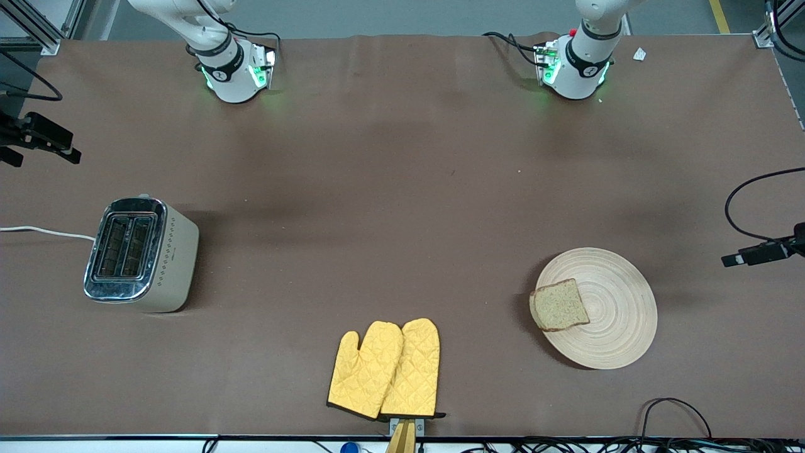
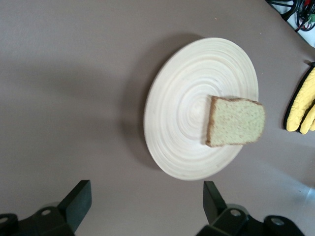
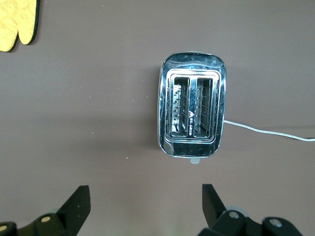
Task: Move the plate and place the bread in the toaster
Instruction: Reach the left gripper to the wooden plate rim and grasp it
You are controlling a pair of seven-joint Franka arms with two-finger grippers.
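Observation:
The pale wooden plate (image 1: 622, 327) lies toward the left arm's end of the table. The brown bread slice (image 1: 559, 306) lies flat on the plate's edge, toward the middle of the table. The beige toaster (image 1: 141, 253) stands toward the right arm's end, both slots empty. In the left wrist view, my left gripper (image 2: 146, 196) is open and empty, high over bare table beside the plate (image 2: 187, 113) and bread (image 2: 235, 122). In the right wrist view, my right gripper (image 3: 143, 199) is open and empty, high over bare table beside the toaster (image 3: 192, 112). Both grippers show at the sides of the front view.
A pair of yellow oven mitts (image 1: 387, 370) lies at the table edge nearest the front camera, between the toaster and the plate. The toaster's white cord (image 1: 44, 231) runs off the table's end. My black grippers hang over both ends.

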